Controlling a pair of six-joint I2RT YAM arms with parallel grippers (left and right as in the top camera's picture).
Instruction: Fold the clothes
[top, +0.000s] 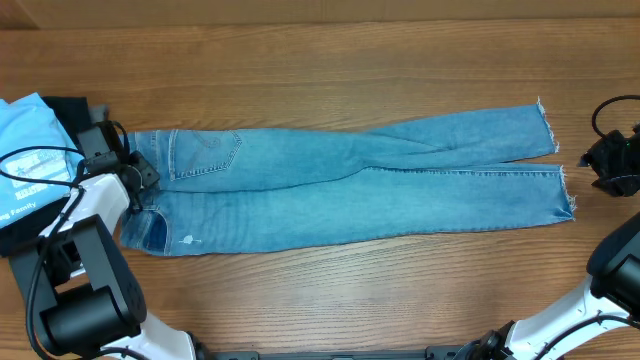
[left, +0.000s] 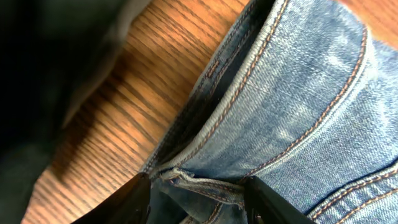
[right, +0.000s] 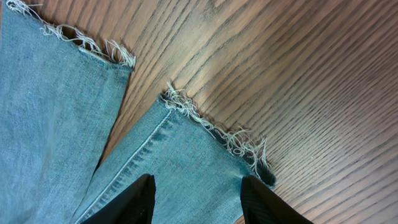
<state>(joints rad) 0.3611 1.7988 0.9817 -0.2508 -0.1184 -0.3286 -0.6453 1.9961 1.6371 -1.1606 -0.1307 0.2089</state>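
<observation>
Reading left to right: a light blue T-shirt (top: 25, 125) with white print lies outboard of the left hand (top: 140, 178), with a black garment (top: 62, 106) tucked against it.

Left hand sits at the waistband (left: 261, 93) end of the jeans (top: 360, 185). In the wrist view its fingers (left: 127, 202) stand apart with a fold of the waistband edge between them, and denim reaches both inner faces. Can't tell whether that is a pinch or just a straddle.

Jeans lie flat, full length on the tabletop (top: 320, 50), spanning from one hand to the other: waist at the left hand, legs running toward the right hand. The back pocket (top: 205, 152) is just inboard of the left hand. A small white scuff (top: 188, 240) sits on the leg nearer the robot, close to the same hand. The legs press together mid-length, then split into a narrow V toward the ankles.

Frayed hems (right: 217, 134) stop just short of the right hand (top: 610, 160), and the overhead view shows bare wood between them. Right hand's fingers (right: 134, 199) are apart with nothing gripped. In its wrist view one hem lies just ahead of the fingertips.
</observation>
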